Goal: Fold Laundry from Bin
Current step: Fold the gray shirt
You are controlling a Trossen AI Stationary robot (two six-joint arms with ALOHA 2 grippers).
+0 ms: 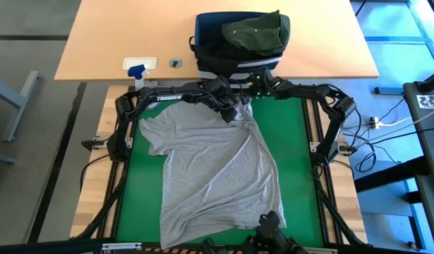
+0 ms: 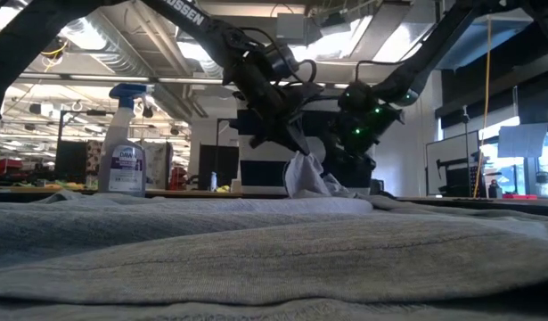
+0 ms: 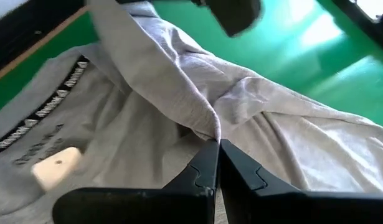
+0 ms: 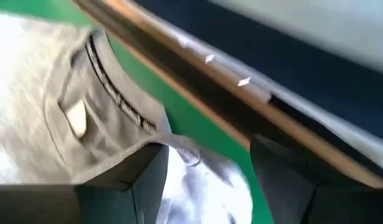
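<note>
A light grey cotton T-shirt (image 1: 209, 169) lies spread, unfolded, on the green counter (image 1: 298, 141). The left claw (image 3: 217, 146) pinches a sleeve shut; the right claw (image 4: 203, 168) hovers beside, open and empty. Dark olive garment (image 1: 255, 32) waits in the navy fabric bin (image 1: 206, 49).

Two dark arms (image 1: 181, 95) reach over the green mat (image 1: 298, 162), each ending in one gripper — the left gripper (image 1: 229, 113) and the right gripper (image 1: 253, 90). One light grey garment (image 1: 209, 173) lies spread on the mat. One navy bin (image 1: 209, 53) stands on the wooden table (image 1: 118, 42), with one dark olive garment (image 1: 255, 32) on top of it — two garments that I can count. One spray bottle (image 2: 125, 143) stands beside it.
</note>
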